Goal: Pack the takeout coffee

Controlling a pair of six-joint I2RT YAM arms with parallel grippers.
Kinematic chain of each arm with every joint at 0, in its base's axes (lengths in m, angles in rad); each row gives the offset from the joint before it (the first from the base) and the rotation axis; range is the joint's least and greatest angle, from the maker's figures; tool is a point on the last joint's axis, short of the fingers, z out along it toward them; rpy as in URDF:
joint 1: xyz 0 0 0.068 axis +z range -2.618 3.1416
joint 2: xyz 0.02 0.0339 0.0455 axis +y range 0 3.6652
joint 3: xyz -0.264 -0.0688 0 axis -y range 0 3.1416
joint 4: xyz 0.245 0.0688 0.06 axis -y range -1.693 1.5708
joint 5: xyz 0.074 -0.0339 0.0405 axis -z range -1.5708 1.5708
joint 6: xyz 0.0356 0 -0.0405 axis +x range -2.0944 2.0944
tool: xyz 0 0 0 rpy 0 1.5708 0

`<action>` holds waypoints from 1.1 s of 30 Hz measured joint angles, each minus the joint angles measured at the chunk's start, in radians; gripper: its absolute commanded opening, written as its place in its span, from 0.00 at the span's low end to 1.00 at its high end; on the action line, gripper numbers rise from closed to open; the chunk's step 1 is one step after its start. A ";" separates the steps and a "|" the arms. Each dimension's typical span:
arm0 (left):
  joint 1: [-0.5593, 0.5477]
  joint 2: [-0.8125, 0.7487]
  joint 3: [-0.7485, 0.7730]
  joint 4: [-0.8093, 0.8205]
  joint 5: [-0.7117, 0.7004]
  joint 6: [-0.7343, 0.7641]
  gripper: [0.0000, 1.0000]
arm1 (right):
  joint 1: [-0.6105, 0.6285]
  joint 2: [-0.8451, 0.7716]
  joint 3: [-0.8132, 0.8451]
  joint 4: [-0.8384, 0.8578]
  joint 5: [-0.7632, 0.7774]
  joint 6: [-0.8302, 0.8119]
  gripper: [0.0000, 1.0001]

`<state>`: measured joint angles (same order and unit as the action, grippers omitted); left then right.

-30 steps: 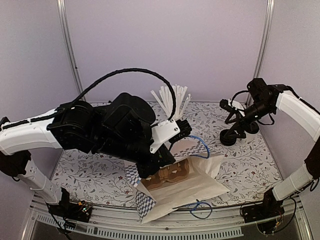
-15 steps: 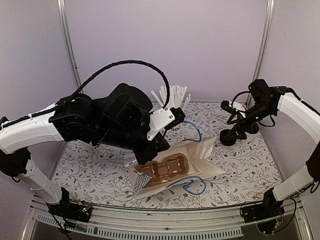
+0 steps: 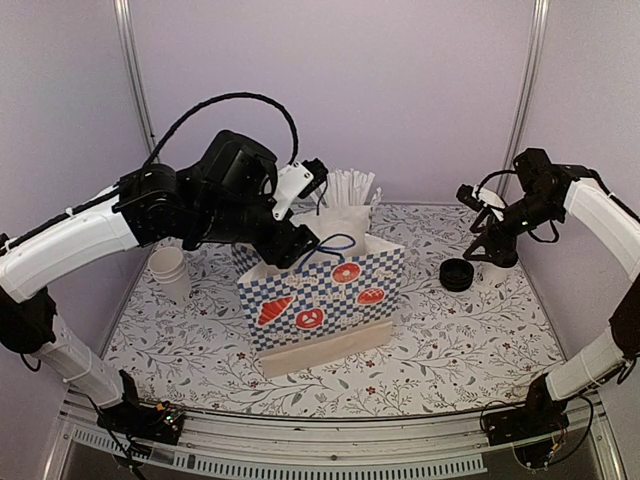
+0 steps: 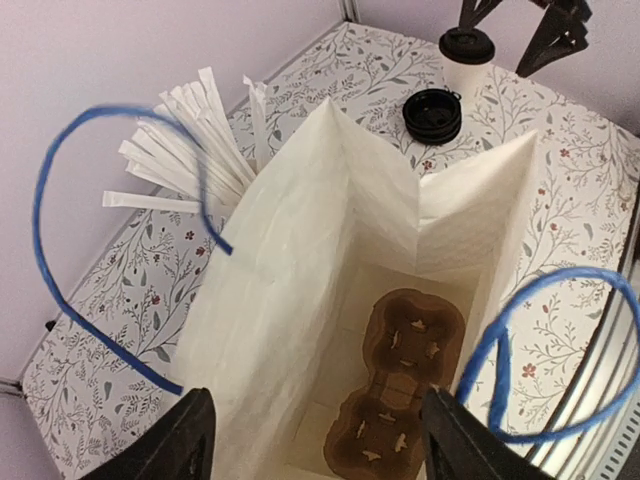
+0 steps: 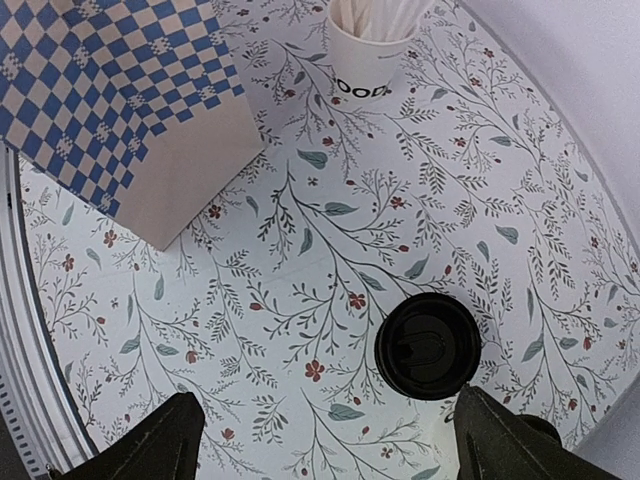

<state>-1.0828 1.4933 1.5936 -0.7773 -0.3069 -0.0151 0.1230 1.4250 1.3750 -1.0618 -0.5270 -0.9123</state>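
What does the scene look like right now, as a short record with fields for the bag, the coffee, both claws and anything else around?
bag: upright, mouth open, brown carrier at its bottom
coffee: lidded, on the table right of the bag, not packed
left claw: open, empty, above the bag mouth
right claw: open, empty, near the coffee
other: loose black lid beside the coffee; straws behind the bag; cup stack far left

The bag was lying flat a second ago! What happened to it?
The left pincer stood the paper bag up from lying on its side, then opened and let go above its mouth. The right pincer stayed open near the takeout coffee, and the straws cup and spare black lid kept their places.
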 measured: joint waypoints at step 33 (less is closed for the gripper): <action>0.089 -0.379 -0.317 0.338 -0.079 -0.130 1.00 | -0.232 0.338 0.266 -0.060 0.377 0.130 0.95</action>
<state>-0.9939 1.1145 1.2762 -0.4393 -0.3859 -0.1452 -0.1085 1.7626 1.6409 -1.1221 -0.1497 -0.7826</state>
